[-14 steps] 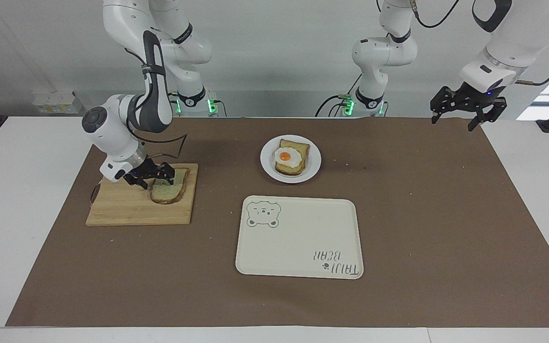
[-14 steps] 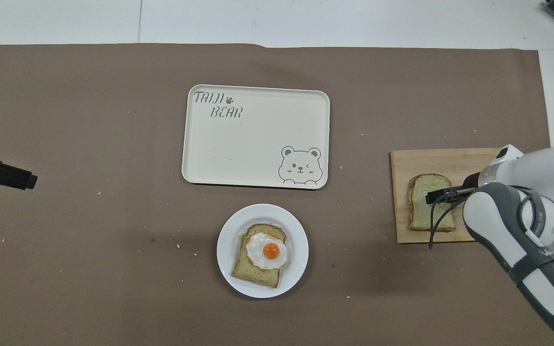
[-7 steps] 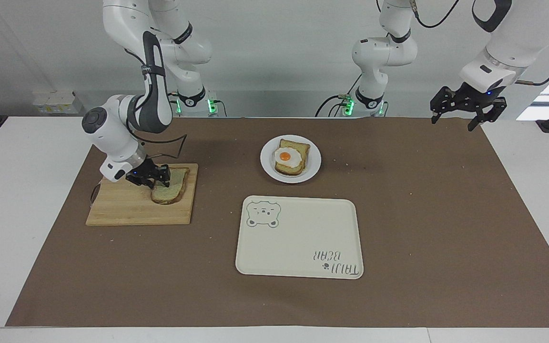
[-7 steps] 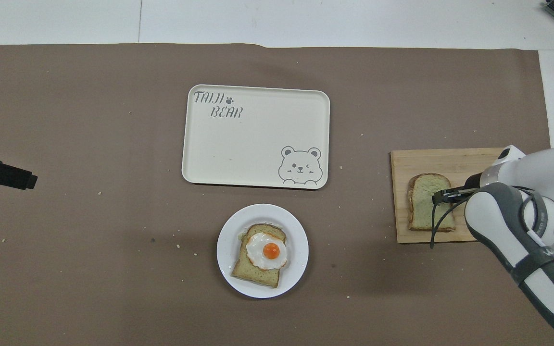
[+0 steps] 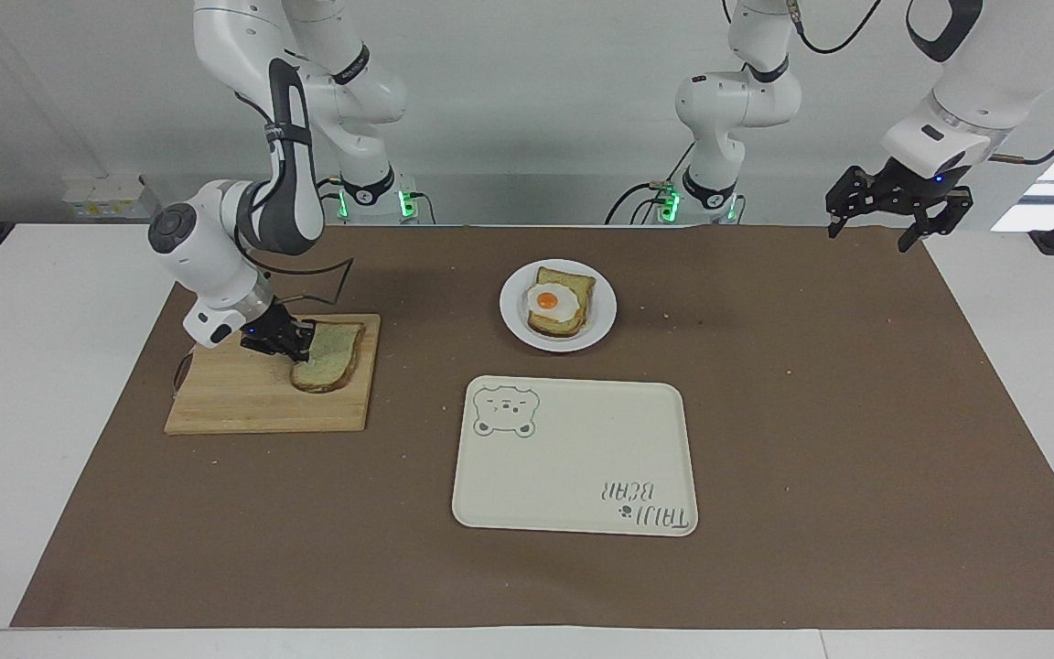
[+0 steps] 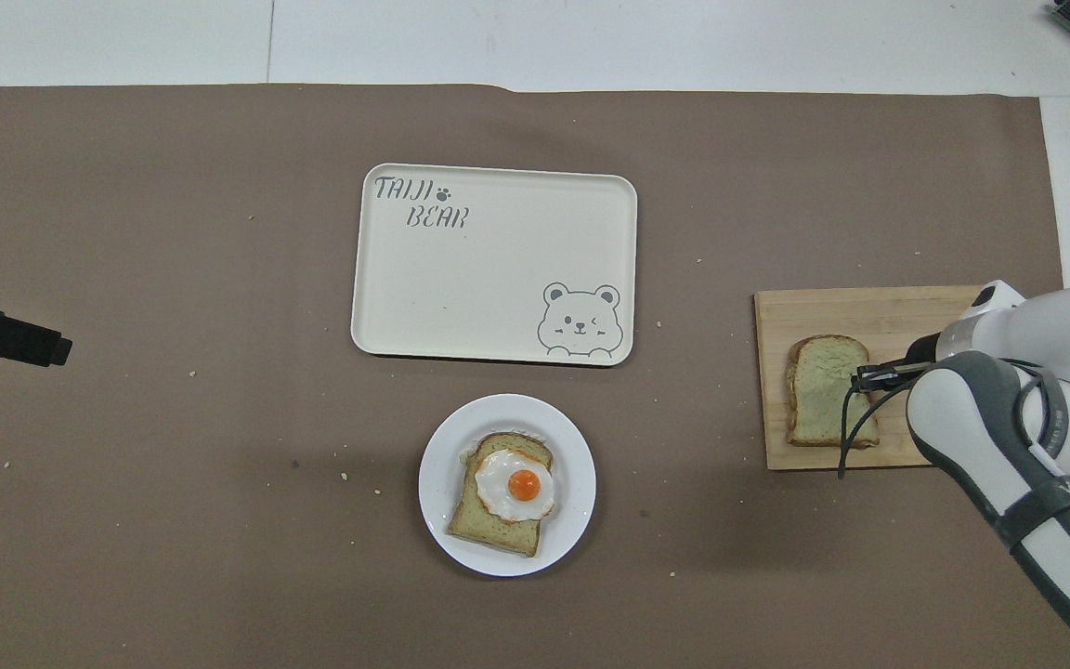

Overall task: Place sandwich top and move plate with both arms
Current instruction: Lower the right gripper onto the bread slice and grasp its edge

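Observation:
The sandwich top point(image 5: 333, 355) point(image 6: 816, 395), a light-brown slice with a greenish face, lies on a wooden cutting board point(image 5: 243, 403) at the right arm's end of the table. My right gripper point(image 5: 300, 344) point(image 6: 860, 377) reaches down to the slice's edge and is shut on it. The small white plate point(image 5: 514, 322) point(image 6: 435, 506) sits mid-table, nearer the robots than the tray, and carries a bread slice with a fried egg point(image 5: 553, 302). My left gripper point(image 5: 893, 218) point(image 6: 10, 338) waits open, raised over the left arm's end of the brown mat.
A cream rectangular tray point(image 5: 582, 458) point(image 6: 461, 288) with a bear drawing lies beside the plate, farther from the robots. A brown mat point(image 5: 811, 412) covers the table. Crumbs are scattered on it.
My right gripper's fingers have closed onto the sandwich top's edge and drawn slightly toward the right arm's end of the board. The left arm has not moved.

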